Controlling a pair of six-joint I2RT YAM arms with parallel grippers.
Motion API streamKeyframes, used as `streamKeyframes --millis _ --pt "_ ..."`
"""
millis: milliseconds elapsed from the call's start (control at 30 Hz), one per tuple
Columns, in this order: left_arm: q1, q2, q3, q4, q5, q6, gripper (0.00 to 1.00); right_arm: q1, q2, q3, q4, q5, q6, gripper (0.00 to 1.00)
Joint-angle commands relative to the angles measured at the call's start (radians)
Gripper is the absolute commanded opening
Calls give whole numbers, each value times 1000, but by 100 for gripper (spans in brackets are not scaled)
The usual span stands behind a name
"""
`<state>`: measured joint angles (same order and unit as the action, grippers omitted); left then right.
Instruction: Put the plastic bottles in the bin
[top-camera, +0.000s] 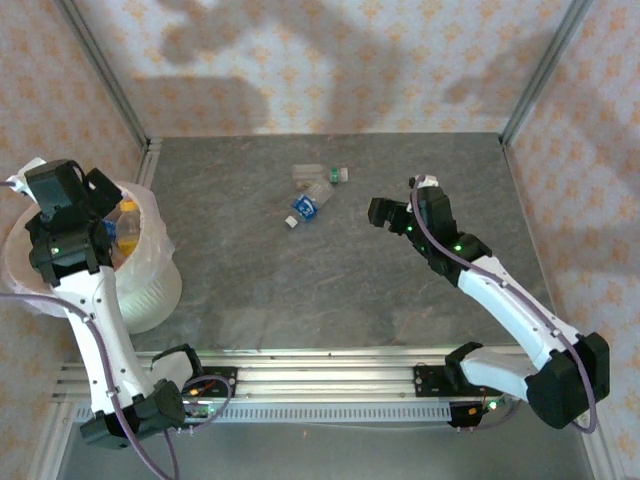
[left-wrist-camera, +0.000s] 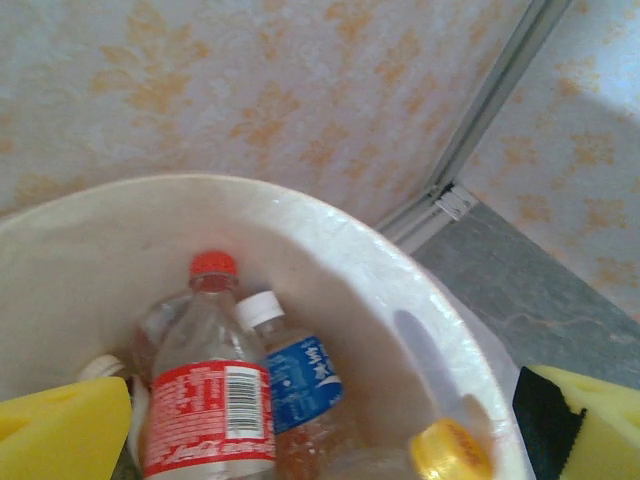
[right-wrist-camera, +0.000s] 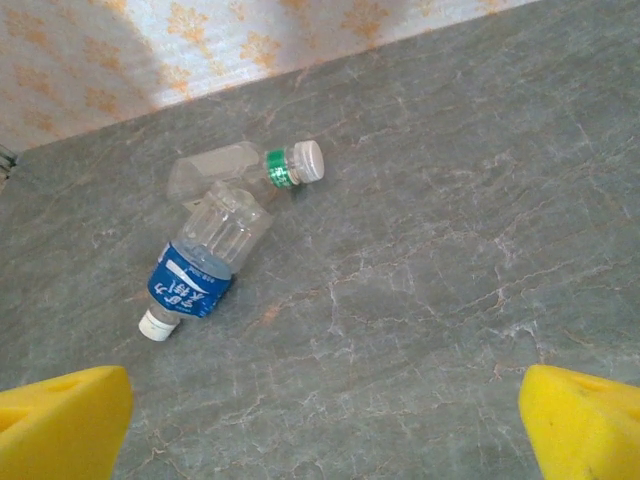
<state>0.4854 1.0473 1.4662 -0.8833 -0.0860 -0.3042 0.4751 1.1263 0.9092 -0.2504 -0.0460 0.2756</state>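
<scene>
Bin (top-camera: 150, 292) w/ bottles inside, L pincer (left-wrist-camera: 320, 435) spread above it; 2 more bottles on worktop (right-wrist-camera: 450, 250) ahead of R pincer (right-wrist-camera: 325, 430).

Directly under L pincer, btw its yellow pads (left-wrist-camera: 60, 430), lies red-label bottle (left-wrist-camera: 205, 400), red cap pointing away. Blue-label bottle (left-wrist-camera: 295, 380) touches it on the right side, and a yellow cap (left-wrist-camera: 450, 450) is near the right pad. L pincer pinches nothing. R pincer is also spread wide, empty, above bare worktop. Ahead and to its left lies blue-wrap bottle (right-wrist-camera: 205, 265), white cap toward the pincer. Just beyond it, touching, green-band bottle (right-wrist-camera: 250, 170) lies crosswise, cap to the right.
</scene>
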Motion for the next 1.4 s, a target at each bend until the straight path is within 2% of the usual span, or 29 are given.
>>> streamKeyframes --millis 0,433,633,667,733,867,967,1067,1233,1367 --pt "6 63 19 -66 63 -81 100 3 24 38 10 -14 0 99" --pt "17 121 -95 -103 23 -195 100 4 5 46 -35 -15 24 99" --pt "14 52 -60 -48 210 -224 100 4 -47 20 -40 16 4 99" --pt "-1 36 -49 -38 236 -264 100 4 -54 13 -37 24 2 99" --pt "-77 14 -18 -31 216 -278 99 3 -65 3 -31 44 2 99" --pt "-376 26 48 -18 57 -293 99 4 -74 -19 3 61 23 99" --pt "-577 99 86 16 -17 -307 99 4 -73 -24 18 73 49 99" --pt "-723 212 151 28 -83 -289 99 4 -72 -24 18 89 69 99" --pt "-801 403 249 14 -30 -281 100 3 -74 -26 -3 120 113 99" --pt "-814 471 243 54 55 -280 100 2 -65 -31 -13 110 142 99"
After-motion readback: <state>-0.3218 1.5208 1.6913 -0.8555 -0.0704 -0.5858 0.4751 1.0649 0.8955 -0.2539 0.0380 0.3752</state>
